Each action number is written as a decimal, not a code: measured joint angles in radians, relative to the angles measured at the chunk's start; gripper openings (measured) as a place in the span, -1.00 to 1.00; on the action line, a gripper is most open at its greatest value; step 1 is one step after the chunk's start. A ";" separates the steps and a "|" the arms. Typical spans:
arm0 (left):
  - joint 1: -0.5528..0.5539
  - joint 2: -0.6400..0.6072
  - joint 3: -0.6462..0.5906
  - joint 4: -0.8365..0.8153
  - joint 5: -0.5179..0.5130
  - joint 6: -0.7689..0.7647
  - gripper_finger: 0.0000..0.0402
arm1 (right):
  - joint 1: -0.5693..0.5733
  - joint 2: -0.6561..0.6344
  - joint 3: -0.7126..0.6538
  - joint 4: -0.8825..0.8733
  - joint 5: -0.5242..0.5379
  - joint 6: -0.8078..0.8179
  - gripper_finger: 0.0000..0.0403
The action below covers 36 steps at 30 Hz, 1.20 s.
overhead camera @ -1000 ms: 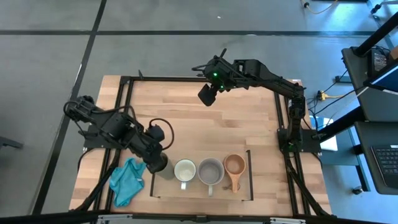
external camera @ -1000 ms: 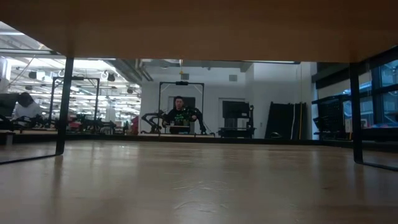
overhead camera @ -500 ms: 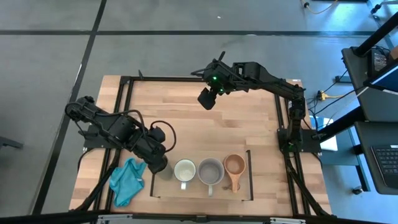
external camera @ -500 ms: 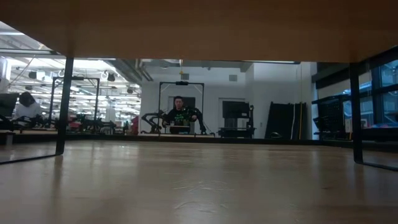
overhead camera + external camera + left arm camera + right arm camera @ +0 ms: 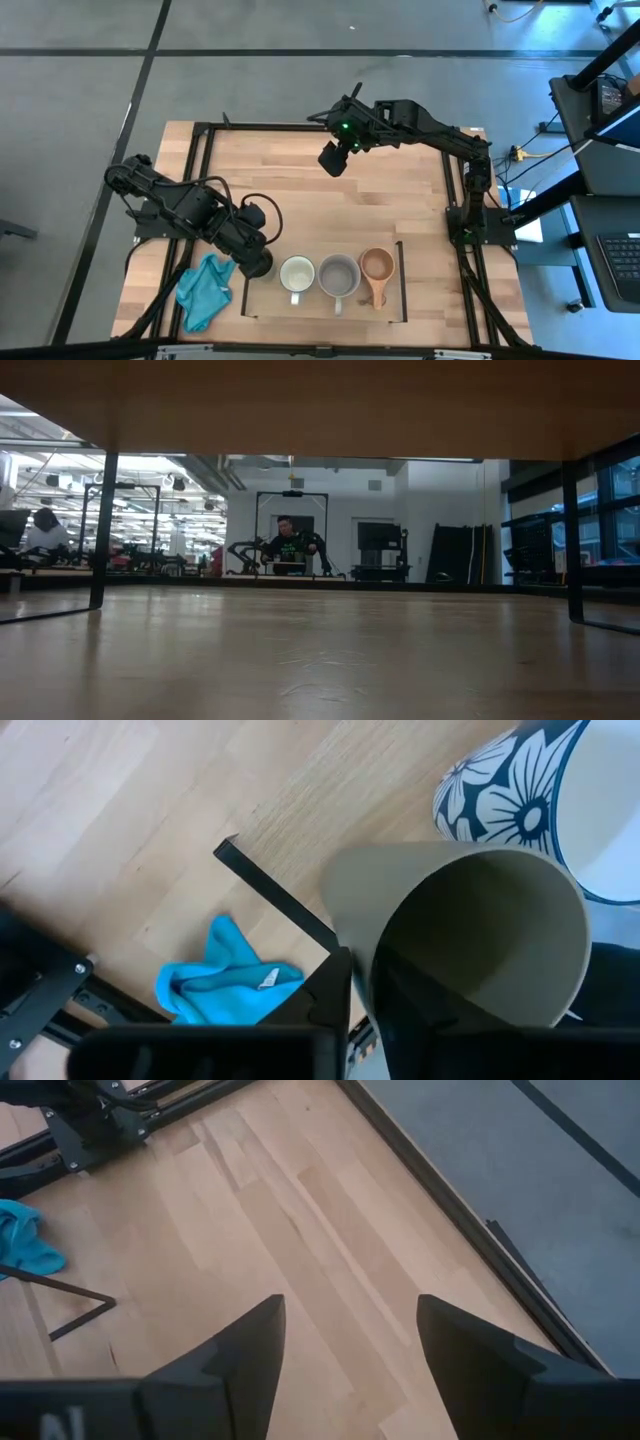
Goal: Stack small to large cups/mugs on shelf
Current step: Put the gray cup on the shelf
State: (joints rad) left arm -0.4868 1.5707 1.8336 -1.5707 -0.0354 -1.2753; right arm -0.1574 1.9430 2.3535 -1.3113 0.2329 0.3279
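A teal cloth is seen just left of the shelf, outside its left rail. The left gripper is held over the shelf's left end, at the olive cup; whether its fingers clamp the cup's rim or stand slightly parted cannot be told. On the shelf, right of that cup, a white mug, a grey mug and a wooden long-handled cup are lined up. The right gripper is held well behind the shelf over bare tabletop, its fingers spread apart with nothing between them.
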 joint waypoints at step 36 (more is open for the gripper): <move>-0.007 0.000 0.000 0.059 0.109 0.015 -0.78 | -0.004 0.000 0.000 0.000 0.002 -0.017 0.13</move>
State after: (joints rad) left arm -0.4938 1.5707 1.8336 -1.5119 0.0738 -1.2607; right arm -0.1616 1.9430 2.3535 -1.3113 0.2348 0.3107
